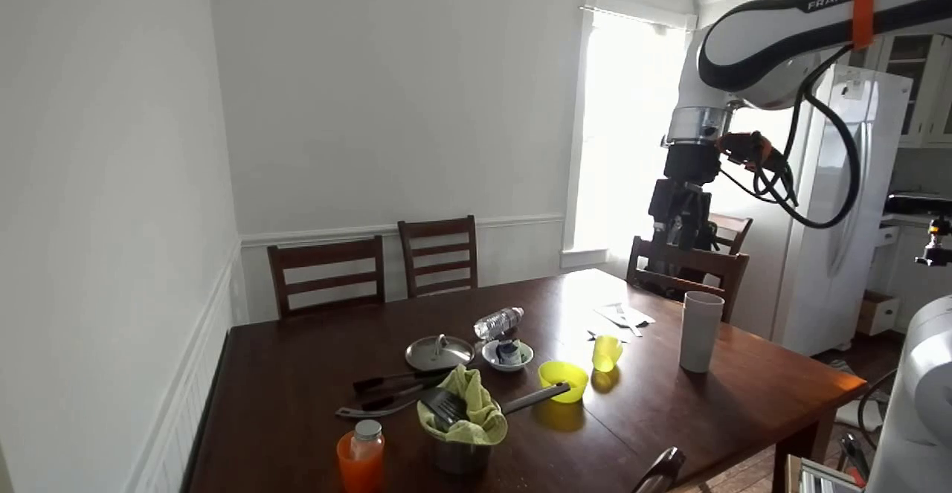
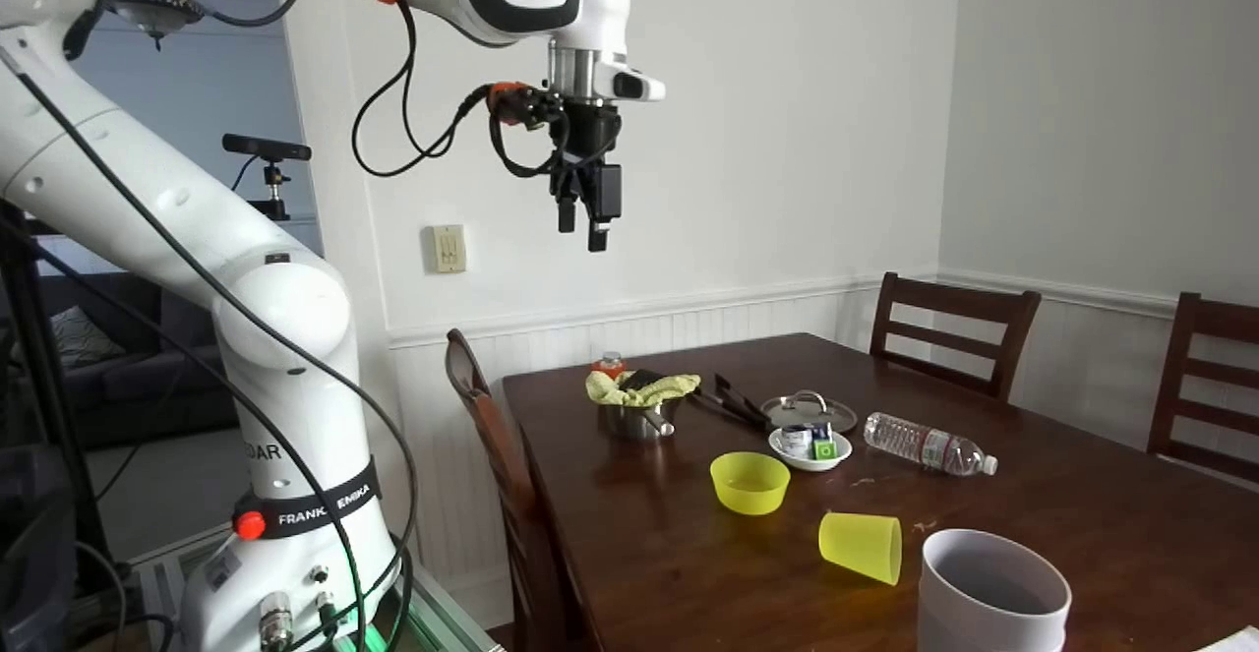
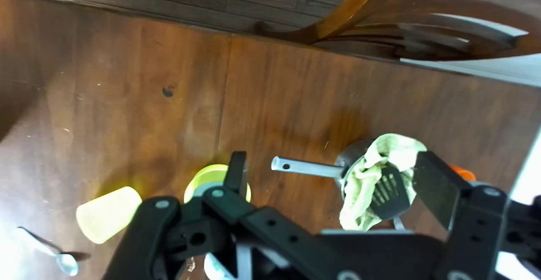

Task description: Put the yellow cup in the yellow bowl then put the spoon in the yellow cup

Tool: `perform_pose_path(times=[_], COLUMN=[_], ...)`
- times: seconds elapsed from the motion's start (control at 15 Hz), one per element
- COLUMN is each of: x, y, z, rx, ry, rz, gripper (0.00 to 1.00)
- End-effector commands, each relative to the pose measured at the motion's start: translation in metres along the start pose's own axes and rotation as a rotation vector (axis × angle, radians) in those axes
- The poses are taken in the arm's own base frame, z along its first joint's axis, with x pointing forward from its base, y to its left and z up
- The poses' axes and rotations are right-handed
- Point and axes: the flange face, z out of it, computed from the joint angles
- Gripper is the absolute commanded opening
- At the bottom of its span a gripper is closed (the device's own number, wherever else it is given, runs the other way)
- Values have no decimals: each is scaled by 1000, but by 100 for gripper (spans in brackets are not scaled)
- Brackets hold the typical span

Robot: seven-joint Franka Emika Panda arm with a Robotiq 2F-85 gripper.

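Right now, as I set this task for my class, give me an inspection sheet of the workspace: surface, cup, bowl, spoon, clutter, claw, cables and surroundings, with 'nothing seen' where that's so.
Surface: wooden table; glare on part, a dark spot.
Cup: lying on its side.
Bowl: upright, apart from the cup.
Spoon: lying on the table near the cup.
Clutter: pot with cloth, spatula on the cloth; lid; bottle; white dish; tumbler; orange cup.
Claw: open, above the table.
Held in claw: nothing seen.
Cables: loops hang from the arm.
Surroundings: chairs, window, fridge.

Wooden table (image 2: 689, 573), yellow bowl (image 2: 749, 497), yellow cup (image 2: 858, 546) lying sideways, spoon (image 3: 63, 260), saucepan (image 2: 626, 423)
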Motion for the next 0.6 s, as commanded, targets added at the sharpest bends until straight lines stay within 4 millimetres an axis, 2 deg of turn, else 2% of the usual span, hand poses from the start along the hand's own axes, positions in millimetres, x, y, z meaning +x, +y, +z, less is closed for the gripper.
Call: perform_pose_path(times=[0.0,0.2,0.53], x=[25,47,89], y=[62,84,89], z=[-6,5,33], rx=[44,74,64], ry=[8,-13,-97], rz=[-27,-149,-295], gripper=[100,100,100])
